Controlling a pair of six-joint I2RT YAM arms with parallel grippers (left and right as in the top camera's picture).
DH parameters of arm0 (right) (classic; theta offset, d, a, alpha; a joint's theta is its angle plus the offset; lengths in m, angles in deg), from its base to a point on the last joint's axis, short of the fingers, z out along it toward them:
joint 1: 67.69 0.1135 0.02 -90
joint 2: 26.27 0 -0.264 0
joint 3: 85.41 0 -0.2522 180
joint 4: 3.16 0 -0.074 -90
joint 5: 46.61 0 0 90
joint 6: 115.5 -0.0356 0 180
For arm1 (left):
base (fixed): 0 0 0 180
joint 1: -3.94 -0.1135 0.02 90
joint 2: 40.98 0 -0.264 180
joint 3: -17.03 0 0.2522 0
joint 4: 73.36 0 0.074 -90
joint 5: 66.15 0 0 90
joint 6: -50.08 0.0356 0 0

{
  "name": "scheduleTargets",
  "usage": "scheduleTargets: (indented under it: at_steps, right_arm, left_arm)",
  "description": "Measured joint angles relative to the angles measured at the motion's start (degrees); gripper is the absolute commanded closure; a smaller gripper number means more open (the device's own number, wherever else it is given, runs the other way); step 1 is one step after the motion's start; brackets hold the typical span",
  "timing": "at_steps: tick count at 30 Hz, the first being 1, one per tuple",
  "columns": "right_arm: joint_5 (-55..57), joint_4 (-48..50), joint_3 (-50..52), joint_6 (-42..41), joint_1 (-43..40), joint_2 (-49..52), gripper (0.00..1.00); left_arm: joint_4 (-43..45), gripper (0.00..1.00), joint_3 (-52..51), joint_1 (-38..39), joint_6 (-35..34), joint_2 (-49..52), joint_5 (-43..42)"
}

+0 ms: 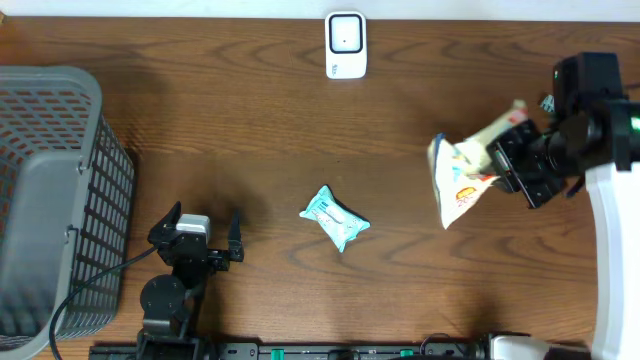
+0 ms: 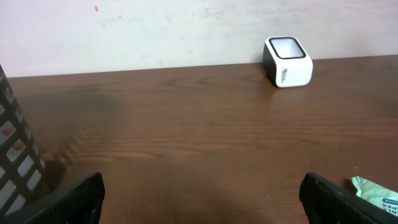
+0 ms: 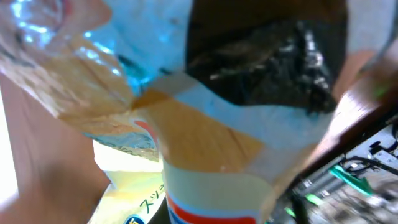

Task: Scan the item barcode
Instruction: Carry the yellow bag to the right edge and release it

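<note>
- Firmly pinched in the right claw (image 1: pixel 503 165), the snack bag (image 1: pixel 462 180) hangs over the right side of the table (image 1: pixel 250 130). Its white, yellow and orange body sticks out from the jaws toward the table's middle.
- From the right wrist, the bag (image 3: pixel 205 155) fills nearly the whole frame. It is close and blurred, showing crinkled clear film, a dark patch and some printed lettering, and is too soft to pick out a barcode. The claw's own fingers cannot be told apart from the packaging there.
- Only the overhead view shows the grip itself and the bag as a whole.
- The scanner (image 1: pixel 346 45) stands by the far edge, well apart from the right claw, off to its left and further back. The left wrist view shows it (image 2: pixel 288 62) as a white block with a dark-rimmed glossy top.
- The left claw (image 1: pixel 202 218) hovers over the left side of the table with its jaws spread wide. In its own view (image 2: pixel 202 205) its two dark tips sit in the bottom corners, with bare wood between them.
- A teal packet (image 1: pixel 335 218) lies flat near the left claw, to its right. One corner (image 2: pixel 376 193) peeks in just past the right tip.
- A grey basket (image 1: pixel 50 200) stands to the left claw's left, and its mesh wall (image 2: pixel 15 155) edges the wrist view.
- The table is dark brown wood grain. A pale, scuffed wall (image 2: pixel 155 25) rises behind its far edge, best seen from the left wrist.
</note>
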Motion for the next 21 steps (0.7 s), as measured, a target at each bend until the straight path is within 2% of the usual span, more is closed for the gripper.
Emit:
scheduleTargets:
  at_steps: [8,12,21]
  right_arm:
    - [14.1,4.3,0.0,-22.1,6.1,0.6,0.99]
    - [15.8,11.1,0.0,-26.8,8.9,4.5,0.99]
    - [15.7,33.9,0.1,-29.1,14.1,16.3,0.99]
  left_arm:
    - [0.0,0.00,0.0,0.0,0.0,0.0,0.0]
    - [0.0,0.00,0.0,0.0,0.0,0.0,0.0]
    - [0.0,0.00,0.0,0.0,0.0,0.0,0.0]
